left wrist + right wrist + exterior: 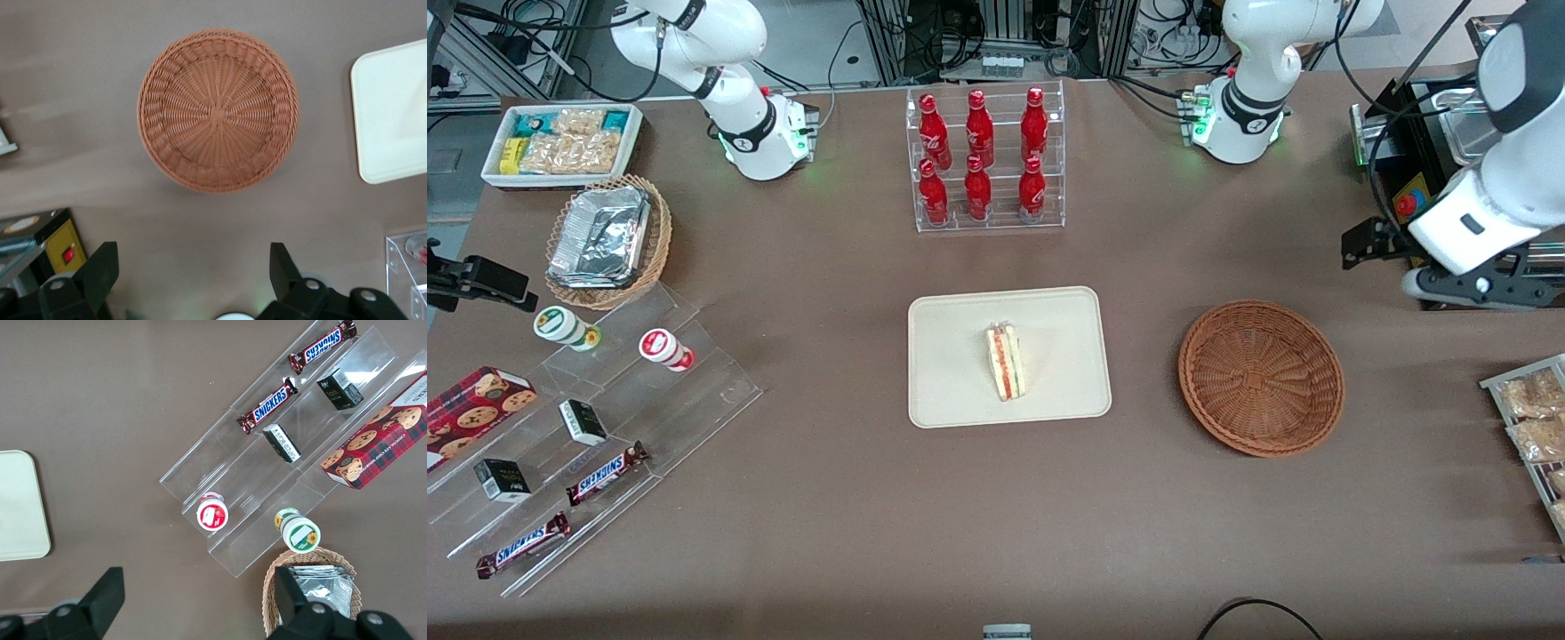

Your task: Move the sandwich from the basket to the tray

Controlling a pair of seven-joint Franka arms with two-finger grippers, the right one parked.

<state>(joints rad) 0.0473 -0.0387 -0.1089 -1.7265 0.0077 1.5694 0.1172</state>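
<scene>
Cream tray point(960, 356) under sandwich point(1006, 362); end effector point(193, 267) agape.

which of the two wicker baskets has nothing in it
The round reddish-brown woven wicker basket beside the cream tray, below the open pincer. The lighter tan wicker basket, toward the parked arm's end, holds a foil container.

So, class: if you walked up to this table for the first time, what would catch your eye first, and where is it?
Probably the sandwich, lying alone on the cream tray at the table's middle. Next, the rack of red bottles, farther from the front camera than the tray. The reddish-brown basket beside the tray holds nothing, and the gripper hangs open above it, toward the working arm's end.
</scene>
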